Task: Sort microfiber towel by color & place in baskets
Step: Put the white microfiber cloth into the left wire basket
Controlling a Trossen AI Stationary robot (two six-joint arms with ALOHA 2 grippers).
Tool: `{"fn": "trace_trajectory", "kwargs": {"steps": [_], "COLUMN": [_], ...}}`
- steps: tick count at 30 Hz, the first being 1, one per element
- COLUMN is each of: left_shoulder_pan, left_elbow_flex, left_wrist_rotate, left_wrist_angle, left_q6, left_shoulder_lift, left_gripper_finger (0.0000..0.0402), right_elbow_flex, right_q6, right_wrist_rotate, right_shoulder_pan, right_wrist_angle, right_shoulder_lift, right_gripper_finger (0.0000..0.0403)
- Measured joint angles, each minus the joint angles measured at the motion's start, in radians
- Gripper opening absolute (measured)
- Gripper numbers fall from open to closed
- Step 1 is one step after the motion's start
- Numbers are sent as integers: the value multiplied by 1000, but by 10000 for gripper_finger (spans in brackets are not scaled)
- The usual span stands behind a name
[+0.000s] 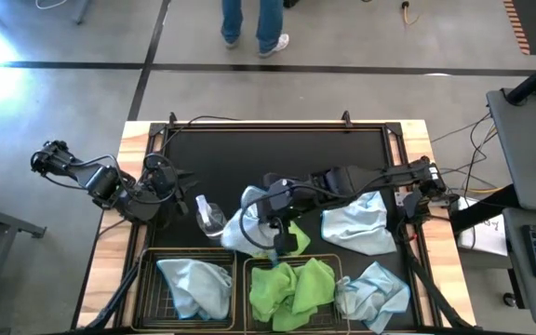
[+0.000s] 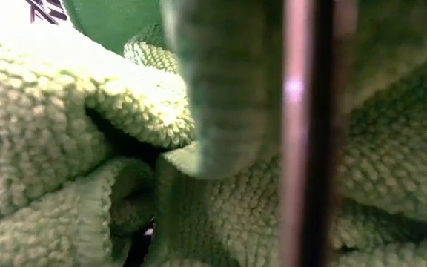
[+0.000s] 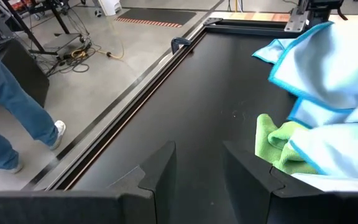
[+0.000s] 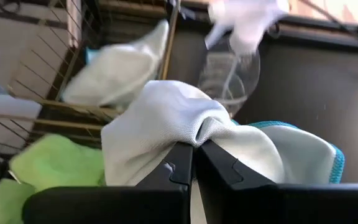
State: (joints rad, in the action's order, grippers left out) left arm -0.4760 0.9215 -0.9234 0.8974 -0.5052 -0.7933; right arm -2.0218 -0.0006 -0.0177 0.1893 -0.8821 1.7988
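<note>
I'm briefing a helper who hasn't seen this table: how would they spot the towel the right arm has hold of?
Start at the two black wire-mesh baskets on the table's near edge. Just behind their shared wall, beside the small clear spray bottle, the right gripper is shut on a pale light blue microfiber towel. Unlike the other blue towels, it hangs bunched from dark fingers.

The low view is filled by blurred green towels [image 2: 65, 148] pressed against the lens, with a dark upright bar [image 2: 306, 133] too soft to identify; the tabletop behind them is hidden. In the high view, a person [image 1: 254, 23] beyond the tabletop is cut off above the legs. The spray bottle [image 4: 232, 68] is blurred in the right wrist view, partly hidden behind the pale blue towel [image 4: 179, 127].
</note>
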Motion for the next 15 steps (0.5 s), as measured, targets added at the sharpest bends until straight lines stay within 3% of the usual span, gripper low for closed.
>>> {"fn": "trace_trajectory", "kwargs": {"steps": [15], "left_shoulder_pan": [0], "left_elbow_flex": [0], "left_wrist_rotate": [0], "left_wrist_angle": [0], "left_q6": [0], "left_shoulder_lift": [0], "left_gripper_finger": [113], "right_elbow_flex": [-20], "right_q6": [-2], "right_wrist_rotate": [1], "right_shoulder_pan": [56], "right_wrist_angle": [192], "right_shoulder_lift": [2], "right_gripper_finger": [9]}}
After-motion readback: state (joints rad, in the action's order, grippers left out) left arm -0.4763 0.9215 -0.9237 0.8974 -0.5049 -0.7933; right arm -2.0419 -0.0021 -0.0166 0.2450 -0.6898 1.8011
